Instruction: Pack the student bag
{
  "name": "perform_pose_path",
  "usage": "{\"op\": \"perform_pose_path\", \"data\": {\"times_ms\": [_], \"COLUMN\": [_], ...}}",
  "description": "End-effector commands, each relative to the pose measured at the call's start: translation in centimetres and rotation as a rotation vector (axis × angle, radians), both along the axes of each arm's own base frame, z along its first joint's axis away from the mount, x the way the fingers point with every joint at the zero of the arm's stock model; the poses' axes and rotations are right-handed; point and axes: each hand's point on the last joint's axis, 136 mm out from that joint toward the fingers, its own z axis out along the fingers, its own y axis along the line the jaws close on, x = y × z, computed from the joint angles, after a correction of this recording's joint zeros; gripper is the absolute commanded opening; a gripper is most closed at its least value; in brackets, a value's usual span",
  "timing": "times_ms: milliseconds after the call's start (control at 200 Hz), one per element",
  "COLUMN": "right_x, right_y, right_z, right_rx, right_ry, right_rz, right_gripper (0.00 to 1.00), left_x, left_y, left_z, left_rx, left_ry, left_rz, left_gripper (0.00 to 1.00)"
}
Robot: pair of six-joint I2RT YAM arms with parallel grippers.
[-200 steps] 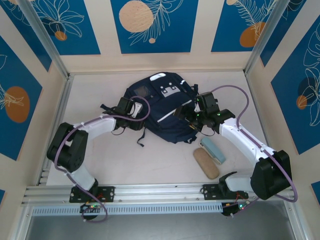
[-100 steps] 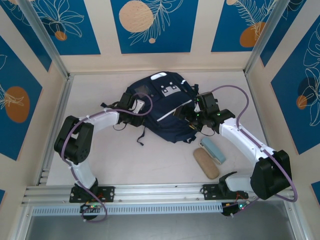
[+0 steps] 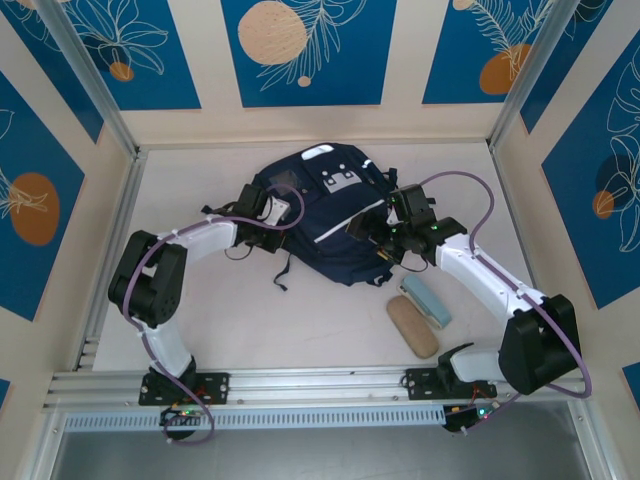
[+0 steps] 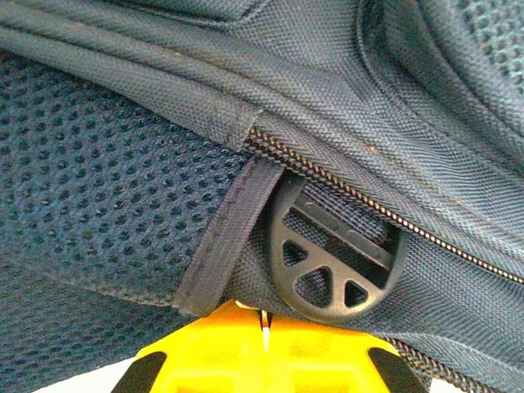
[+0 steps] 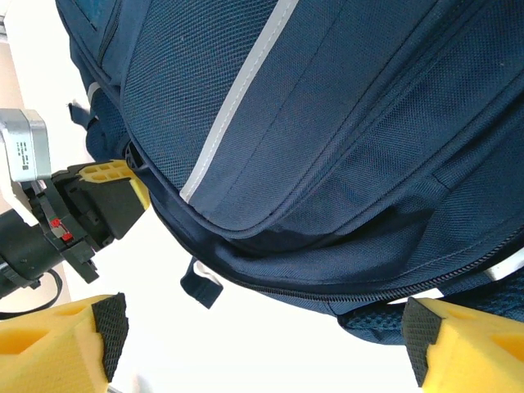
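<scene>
Two arms (image 3: 205,238) — white shells, bulky black joint housings (image 3: 540,345), looping lilac cables (image 3: 465,176) — ending in yellow fingers (image 5: 57,340) with black inner faces.

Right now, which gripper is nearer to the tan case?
Right. The right gripper, open, is at the right edge of the student bag, close to the tan case; the left gripper, shut, is at its left edge.

Overhead view: the large navy-blue fabric backpack (image 3: 330,225) blocks frame centre. The white left arm (image 3: 195,243) bars its left flank and the white right arm (image 3: 478,272) its right. A tan oblong case (image 3: 412,327) and a pale teal flat block (image 3: 426,299) obstruct the lower right. The white tabletop (image 3: 250,320) lies open at lower centre-left and in the upper corners.
</scene>
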Motion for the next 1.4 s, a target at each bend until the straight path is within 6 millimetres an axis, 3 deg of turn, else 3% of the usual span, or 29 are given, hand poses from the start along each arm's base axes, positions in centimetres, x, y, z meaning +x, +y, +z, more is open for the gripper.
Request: {"op": "perform_pose_path", "data": {"times_ms": [0, 550, 870, 1075, 1300, 1395], "right_x": [-0.3, -1.6, -0.8, -0.7, -0.8, -0.9], "right_y": [0.7, 1.1, 2.4, 2.6, 2.5, 2.5], "right_z": [-0.5, -7.0, -8.1, -8.4, -8.4, -8.5], "right_rx": [0.007, -0.043, 0.003, 0.007, -0.001, -0.003], "right_ry": [0.027, 0.216, 0.237, 0.245, 0.246, 0.25], "right_rz": [0.022, -0.024, -0.025, -0.022, -0.023, -0.022], "right_gripper": [0.89, 0.75, 0.55, 0.52, 0.52, 0.52], "left_x": [0.3, -4.5, -6.9, -8.5, -6.8, -5.9], "left_y": [0.5, -1.0, -1.8, -3.1, -0.7, 0.9], "left_z": [1.0, 3.8, 3.9, 3.5, 2.0, 1.7], "left_rx": [-0.002, -0.191, -0.267, -0.286, -0.167, -0.121], "left_ry": [-0.036, -0.019, -0.003, 0.019, -0.002, -0.021], "left_rz": [0.025, -0.035, -0.081, -0.14, 0.021, 0.097], "left_gripper": [0.0, 0.0, 0.0, 0.0, 0.0, 0.2]}}
